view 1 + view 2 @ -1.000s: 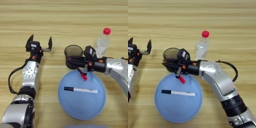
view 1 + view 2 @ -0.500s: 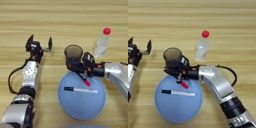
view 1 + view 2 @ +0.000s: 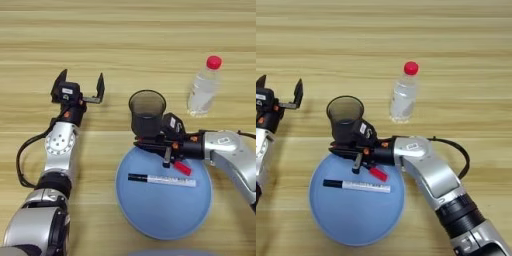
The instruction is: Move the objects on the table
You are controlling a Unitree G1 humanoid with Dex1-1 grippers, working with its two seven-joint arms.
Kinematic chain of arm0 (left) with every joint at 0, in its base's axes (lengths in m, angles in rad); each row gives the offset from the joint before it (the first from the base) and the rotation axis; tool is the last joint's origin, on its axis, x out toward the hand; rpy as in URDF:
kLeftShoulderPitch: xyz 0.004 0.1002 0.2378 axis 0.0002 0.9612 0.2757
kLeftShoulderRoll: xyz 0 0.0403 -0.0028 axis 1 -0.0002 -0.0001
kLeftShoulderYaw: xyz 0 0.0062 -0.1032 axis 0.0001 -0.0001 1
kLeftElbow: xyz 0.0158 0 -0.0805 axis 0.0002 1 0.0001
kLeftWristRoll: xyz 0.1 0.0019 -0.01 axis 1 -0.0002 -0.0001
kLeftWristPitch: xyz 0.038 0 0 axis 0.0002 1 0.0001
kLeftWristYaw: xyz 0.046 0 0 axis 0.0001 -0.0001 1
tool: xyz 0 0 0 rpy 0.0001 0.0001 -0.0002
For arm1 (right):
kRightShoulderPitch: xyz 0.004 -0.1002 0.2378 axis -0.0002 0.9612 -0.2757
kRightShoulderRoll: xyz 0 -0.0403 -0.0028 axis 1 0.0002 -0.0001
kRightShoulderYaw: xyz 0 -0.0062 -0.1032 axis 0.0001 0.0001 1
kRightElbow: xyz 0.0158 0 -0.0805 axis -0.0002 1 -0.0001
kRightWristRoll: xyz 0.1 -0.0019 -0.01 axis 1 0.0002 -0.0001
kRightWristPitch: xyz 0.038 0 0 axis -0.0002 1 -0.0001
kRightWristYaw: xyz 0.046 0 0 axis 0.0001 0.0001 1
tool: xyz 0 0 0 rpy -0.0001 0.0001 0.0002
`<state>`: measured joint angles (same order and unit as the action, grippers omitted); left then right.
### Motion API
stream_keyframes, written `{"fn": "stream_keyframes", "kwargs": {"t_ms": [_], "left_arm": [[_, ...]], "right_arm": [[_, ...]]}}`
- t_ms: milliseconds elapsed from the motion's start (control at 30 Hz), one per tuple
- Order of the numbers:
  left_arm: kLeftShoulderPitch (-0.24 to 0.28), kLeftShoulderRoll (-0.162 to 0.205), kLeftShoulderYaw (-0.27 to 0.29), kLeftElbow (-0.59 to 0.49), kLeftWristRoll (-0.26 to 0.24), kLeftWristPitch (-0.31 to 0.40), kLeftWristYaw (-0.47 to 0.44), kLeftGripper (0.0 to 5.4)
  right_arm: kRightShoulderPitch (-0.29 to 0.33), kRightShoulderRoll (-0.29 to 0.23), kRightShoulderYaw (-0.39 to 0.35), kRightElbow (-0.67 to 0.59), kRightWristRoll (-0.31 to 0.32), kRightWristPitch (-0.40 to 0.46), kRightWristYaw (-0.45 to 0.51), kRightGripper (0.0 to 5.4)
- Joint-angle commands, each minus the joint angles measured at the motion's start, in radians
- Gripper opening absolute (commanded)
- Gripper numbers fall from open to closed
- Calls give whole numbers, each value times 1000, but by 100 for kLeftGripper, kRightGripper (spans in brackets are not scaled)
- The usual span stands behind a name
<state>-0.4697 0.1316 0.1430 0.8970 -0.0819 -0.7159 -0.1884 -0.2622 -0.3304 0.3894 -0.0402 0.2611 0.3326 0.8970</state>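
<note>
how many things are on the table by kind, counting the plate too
markers: 1, white marker lying on the plate
pens: 1, black pen with red end, at the right gripper
bottles: 1, bottle
cups: 1, cup
plates: 1, blue plate
total: 5

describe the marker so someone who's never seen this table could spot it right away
Find the round blue plate at the near edge of the wooden table. The marker lies flat across it: white barrel, black cap, unlike the red-tipped pen just above it.
</note>
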Motion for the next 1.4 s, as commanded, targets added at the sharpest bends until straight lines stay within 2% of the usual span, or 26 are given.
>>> {"fn": "stream_keyframes", "kwargs": {"t_ms": [33, 633, 1400], "left_arm": [[-15, 7, 0, 8, 1, -5, -6, 540], [-11, 7, -1, 3, 1, -5, -7, 540], [-10, 7, -1, 3, 0, -5, -9, 540]], "right_arm": [[14, 7, 12, 18, -14, -8, 6, 35], [30, 27, 37, 79, -38, -27, 25, 35], [35, 25, 45, 112, -67, -60, 39, 35]]}}
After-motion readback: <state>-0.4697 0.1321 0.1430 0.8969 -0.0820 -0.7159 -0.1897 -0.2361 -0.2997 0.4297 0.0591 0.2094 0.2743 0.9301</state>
